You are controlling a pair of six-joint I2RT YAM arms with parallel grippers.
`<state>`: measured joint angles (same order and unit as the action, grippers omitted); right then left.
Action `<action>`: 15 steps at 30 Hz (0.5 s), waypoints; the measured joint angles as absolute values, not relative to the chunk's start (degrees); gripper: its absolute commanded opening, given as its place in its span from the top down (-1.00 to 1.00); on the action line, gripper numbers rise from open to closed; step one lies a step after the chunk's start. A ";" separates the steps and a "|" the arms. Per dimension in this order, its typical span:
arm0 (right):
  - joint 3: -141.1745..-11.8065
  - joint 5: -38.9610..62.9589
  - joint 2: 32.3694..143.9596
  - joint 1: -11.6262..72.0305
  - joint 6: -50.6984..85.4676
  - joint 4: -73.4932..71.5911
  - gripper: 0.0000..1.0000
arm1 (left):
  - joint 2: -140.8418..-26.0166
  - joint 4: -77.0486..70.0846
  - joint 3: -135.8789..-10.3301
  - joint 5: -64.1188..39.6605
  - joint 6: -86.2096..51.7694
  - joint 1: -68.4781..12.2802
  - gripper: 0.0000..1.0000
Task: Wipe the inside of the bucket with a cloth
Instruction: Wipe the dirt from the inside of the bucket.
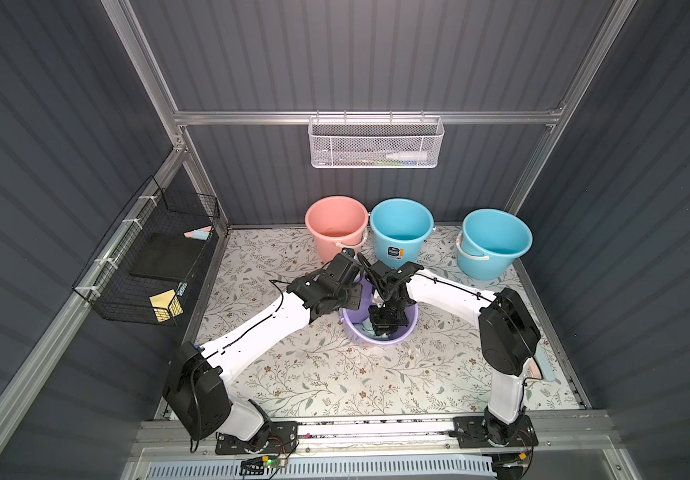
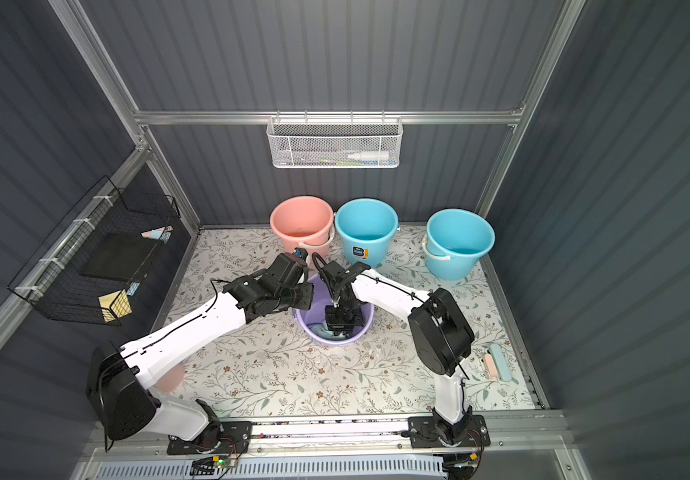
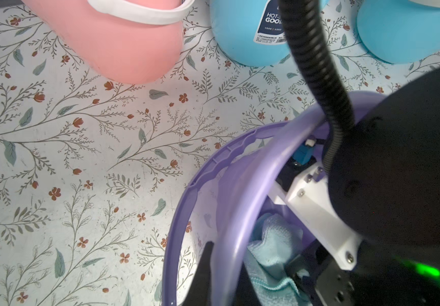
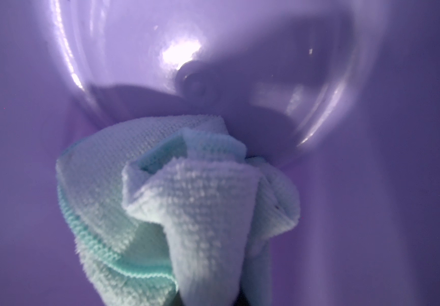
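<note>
Cloth (image 4: pixel 187 201) sits tight in the closed right gripper (image 1: pixel 384 330), low inside the purple bucket (image 1: pixel 401 334), walls close all around. Left gripper (image 3: pixel 222 270) pinches the bucket's rim.

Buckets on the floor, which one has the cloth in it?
The purple bucket in front holds the cloth; the pink bucket and both blue buckets behind look empty.

The lilac bucket (image 1: pixel 359 336) at mid-bench is glossy inside, with pale highlights. The cloth (image 4: pixel 187 198) in it is pale aqua with a fine looped weave and a brighter mint edge. Along the back edge stand a salmon-pink bucket (image 1: pixel 337 224), a sky-blue bucket (image 1: pixel 401 226) with a navy label (image 1: pixel 396 252), and a second sky-blue bucket (image 1: pixel 495 241) toward the right edge. All three have white handles. The bench (image 1: pixel 335 374) is off-white, printed with grey-green leafy sprigs and small rust-red flowers.
</note>
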<state>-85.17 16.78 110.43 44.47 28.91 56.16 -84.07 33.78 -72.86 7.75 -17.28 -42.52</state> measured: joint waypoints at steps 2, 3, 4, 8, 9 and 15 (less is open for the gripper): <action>-85.30 15.25 110.52 44.64 29.04 56.38 1.00 | -84.14 33.41 -72.86 7.73 -17.34 -42.52 1.00; -85.45 14.72 110.54 44.73 29.12 56.58 1.00 | -84.14 33.26 -72.82 7.70 -17.34 -42.52 1.00; -85.67 14.26 110.56 44.82 29.19 57.01 1.00 | -84.14 33.21 -72.79 7.68 -17.34 -42.52 1.00; -86.08 13.63 109.21 44.84 29.85 59.57 1.00 | -84.14 32.64 -72.75 6.76 -17.34 -42.54 1.00; -86.08 13.65 108.42 44.82 30.00 60.31 1.00 | -84.14 32.42 -72.71 6.35 -17.34 -42.57 1.00; -86.08 15.35 100.57 44.14 30.61 65.45 1.00 | -84.14 31.07 -72.49 4.03 -16.88 -43.07 1.00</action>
<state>-86.08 15.35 100.57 44.14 30.61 65.45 -84.14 31.07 -72.49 4.03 -16.88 -43.07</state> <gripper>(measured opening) 0.088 0.119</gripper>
